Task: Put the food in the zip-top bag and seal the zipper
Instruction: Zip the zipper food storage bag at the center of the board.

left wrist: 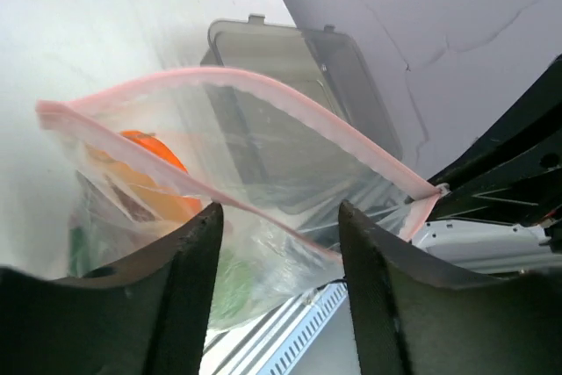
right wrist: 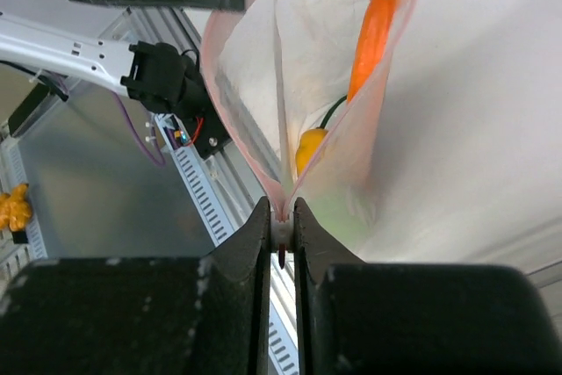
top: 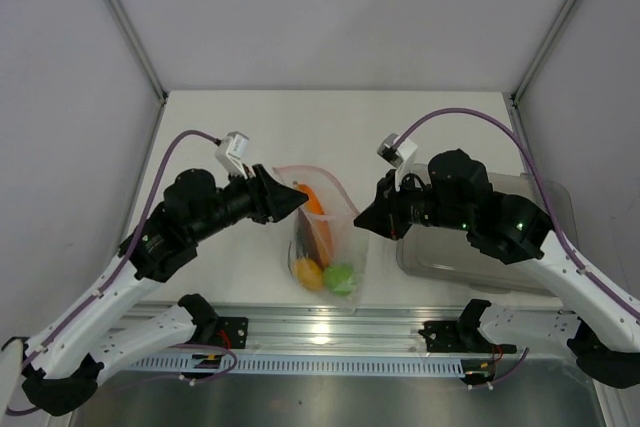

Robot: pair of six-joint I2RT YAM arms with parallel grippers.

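Top external: shows the bag (top: 322, 237) near the front middle of the counter (top: 430, 132), between the two grippers, with its mouth turned away from the arm bases. Shows food inside it: carrot (top: 315, 201) high up near the mouth, yellow fruit (top: 308, 273) and green fruit (top: 341, 278) side by side at the closed end, nearest the arm bases. Shows also something dark between carrot and fruits, too unclear to name. Puts the left gripper (top: 298, 200) at the left end of the mouth and the right gripper (top: 358, 217) at the right end. Shows a clear tray (top: 545, 209) on the right, partly under the right arm and apart from the bag.

Left wrist: finds the left gripper (left wrist: 279, 212) spread wide, both fingers (left wrist: 198, 278) apart from each other. Shows the near strip of the zipper (left wrist: 299, 107) running across the gap between them; cannot tell if either finger touches it. Shows the two pink strips bowed away from each other, so the mouth stands open, and joined only at the two ends. Shows the tray (left wrist: 290, 50) behind, through the plastic.

Right wrist: finds the right gripper (right wrist: 281, 206) pressed together, pinching the corner of the bag where the two strips meet. Shows the carrot (right wrist: 373, 32) and the yellow fruit (right wrist: 312, 148) through the plastic, with a green blur beside.
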